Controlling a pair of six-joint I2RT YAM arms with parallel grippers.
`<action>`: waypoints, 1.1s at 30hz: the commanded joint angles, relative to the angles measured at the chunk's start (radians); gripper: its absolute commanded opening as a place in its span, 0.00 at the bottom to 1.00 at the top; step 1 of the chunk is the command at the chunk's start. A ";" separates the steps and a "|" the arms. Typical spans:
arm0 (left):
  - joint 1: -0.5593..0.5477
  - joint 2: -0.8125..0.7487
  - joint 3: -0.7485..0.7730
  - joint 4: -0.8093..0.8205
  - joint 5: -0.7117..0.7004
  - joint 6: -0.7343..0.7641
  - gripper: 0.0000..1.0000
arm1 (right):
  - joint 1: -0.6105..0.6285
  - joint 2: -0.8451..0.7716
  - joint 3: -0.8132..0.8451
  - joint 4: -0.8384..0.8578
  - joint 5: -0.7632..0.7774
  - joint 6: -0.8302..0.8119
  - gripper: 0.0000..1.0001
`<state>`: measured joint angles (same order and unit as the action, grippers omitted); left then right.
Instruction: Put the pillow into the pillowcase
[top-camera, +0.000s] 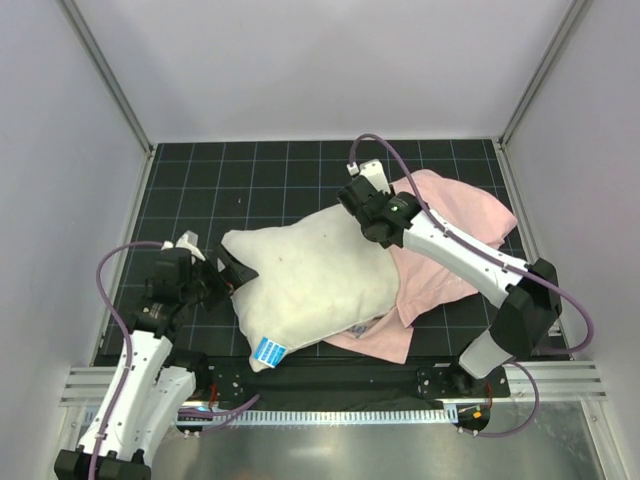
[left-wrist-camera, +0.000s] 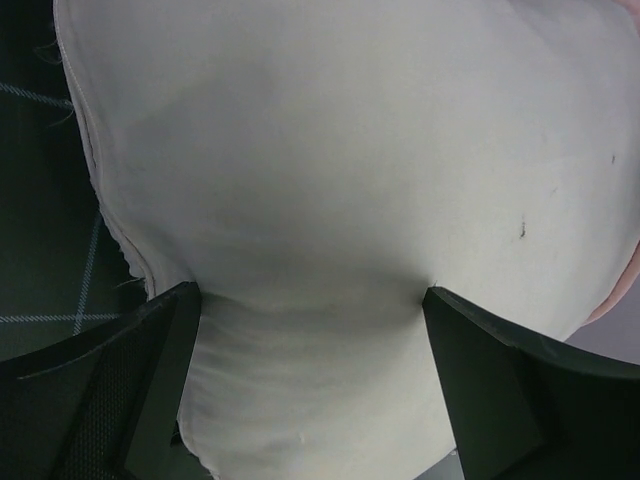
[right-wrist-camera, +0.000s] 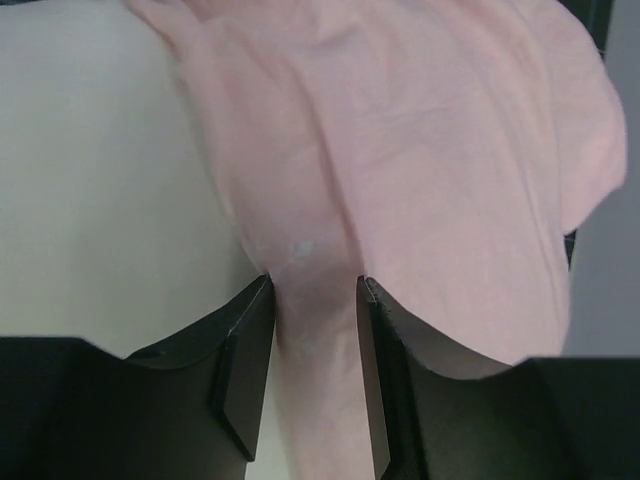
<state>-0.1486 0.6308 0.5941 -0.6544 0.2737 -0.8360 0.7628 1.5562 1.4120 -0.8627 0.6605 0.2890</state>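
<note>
The white pillow (top-camera: 310, 285) lies in the middle of the mat, with a small blue tag (top-camera: 267, 349) at its near corner. The pillowcase (top-camera: 455, 215) lies pale pink side out, under and to the right of the pillow. My left gripper (top-camera: 235, 272) is at the pillow's left edge. In the left wrist view its jaws (left-wrist-camera: 310, 300) are wide open with part of the pillow (left-wrist-camera: 350, 150) between them. My right gripper (top-camera: 362, 212) is at the pillow's far right corner. In the right wrist view it (right-wrist-camera: 314, 300) is closing on a fold of the pillowcase (right-wrist-camera: 430, 150) beside the pillow (right-wrist-camera: 100, 180).
A black grid mat (top-camera: 200, 180) covers the table. Grey walls and metal frame posts (top-camera: 110, 75) close in the left, right and back. An aluminium rail (top-camera: 330, 385) runs along the near edge by the arm bases.
</note>
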 joint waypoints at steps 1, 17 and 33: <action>-0.005 0.009 -0.051 0.102 0.053 -0.052 0.97 | 0.007 0.030 0.067 -0.097 0.241 0.055 0.44; -0.406 0.155 -0.117 0.487 -0.200 -0.192 0.36 | 0.207 0.018 0.223 0.037 -0.261 -0.008 0.04; -0.781 0.373 0.257 0.512 -0.606 -0.057 0.16 | 0.167 -0.022 0.370 0.012 -0.509 0.033 0.04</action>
<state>-0.9207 1.0355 0.7479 -0.2966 -0.2695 -0.9375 0.9245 1.6135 1.7023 -0.8982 0.2405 0.2760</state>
